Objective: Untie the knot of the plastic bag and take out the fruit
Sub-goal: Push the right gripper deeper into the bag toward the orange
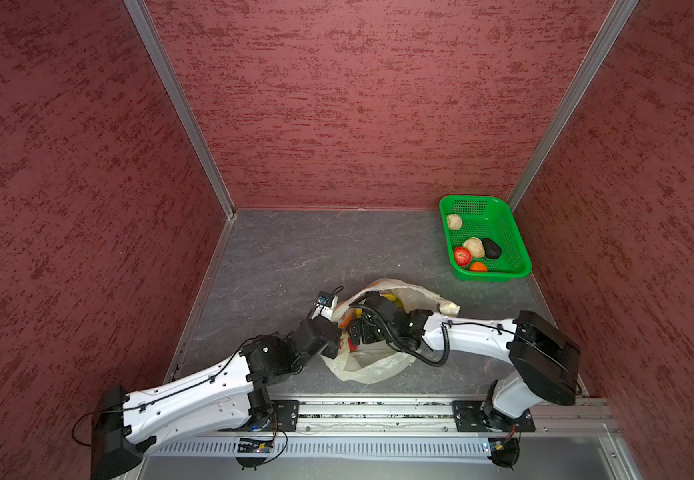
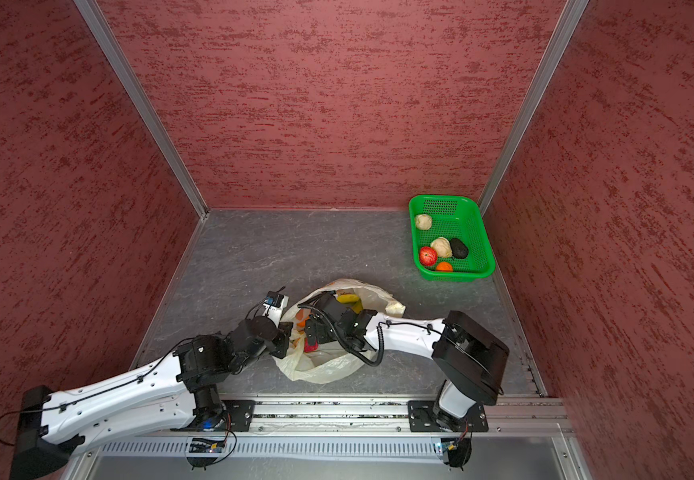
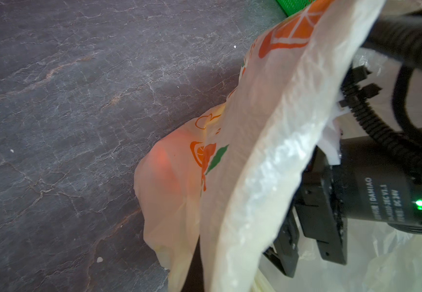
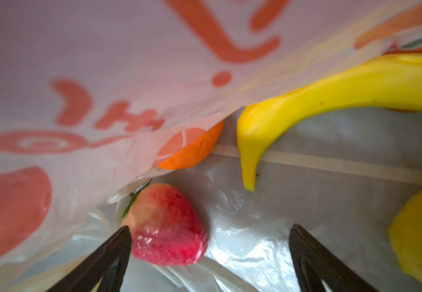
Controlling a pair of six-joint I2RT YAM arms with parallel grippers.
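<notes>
Black bolted plates (image 1: 285,415) on the aluminium rail (image 1: 378,409) carry both arms. Beyond the rail, the left arm (image 1: 195,395) and right arm (image 1: 474,332) have glossy white shells between boxy black joints, with thin black cables (image 1: 212,378) clipped along them. A coiled black cable (image 1: 445,347) loops off the right arm. One motor bears white DAMIAO lettering (image 3: 368,187) and a green light (image 3: 419,203).
</notes>
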